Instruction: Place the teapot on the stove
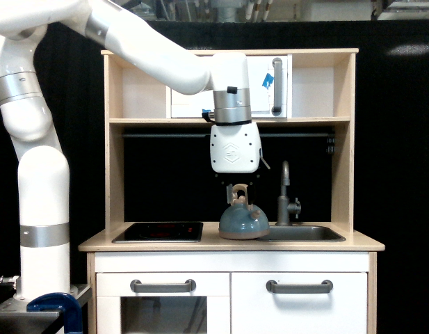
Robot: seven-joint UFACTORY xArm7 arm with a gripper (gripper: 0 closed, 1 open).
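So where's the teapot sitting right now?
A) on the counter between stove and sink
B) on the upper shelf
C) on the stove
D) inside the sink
A: the teapot rests on the counter between the stove and the sink, with the gripper directly over its handle.

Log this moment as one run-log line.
phase: reaching | gripper above teapot handle, grasp unclear | teapot on counter between stove and sink | not yet on stove
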